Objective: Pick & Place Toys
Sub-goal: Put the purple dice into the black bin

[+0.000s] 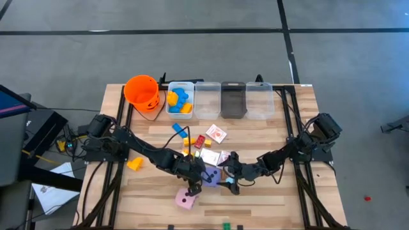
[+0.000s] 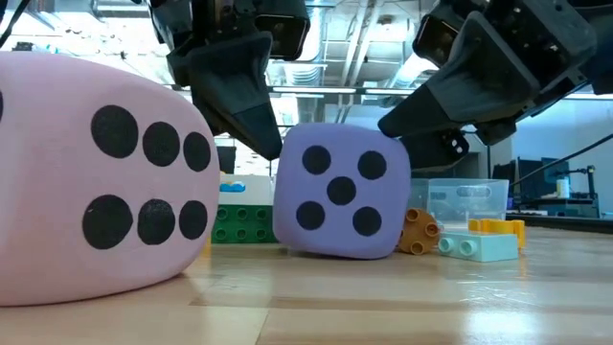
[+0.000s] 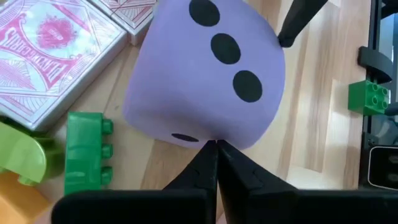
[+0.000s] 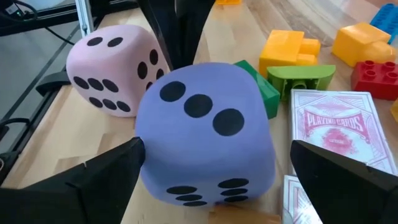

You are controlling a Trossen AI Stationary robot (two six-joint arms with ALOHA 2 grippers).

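Observation:
A purple die (image 1: 211, 175) (image 2: 340, 192) rests on the wooden table, with a pink die (image 1: 186, 200) (image 4: 112, 68) nearer the front edge. My left gripper (image 3: 216, 149) (image 1: 197, 183) is shut, its tips at the purple die's left side. My right gripper (image 4: 216, 146) (image 1: 225, 176) is open. Its two fingers stand on either side of the purple die, coming from the right. Playing-card packs (image 4: 336, 124) and small blocks lie just beyond the dice. My left gripper's shut fingertips (image 3: 208, 163) meet the purple die at the edge of its left face (image 3: 208, 138), near its upper corner (image 2: 282, 158). They come slanting down from the table's left. The die sits flat on the table. My right gripper: I cannot tell whether its fingers touch the die.
A green block (image 3: 84, 152), yellow and red blocks (image 4: 289, 53) and a card pack (image 3: 50, 50) crowd the far side of the dice. An orange bucket (image 1: 142, 91) and a row of clear bins (image 1: 233, 99), one holding blue and yellow blocks (image 1: 179, 101), stand at the far edge.

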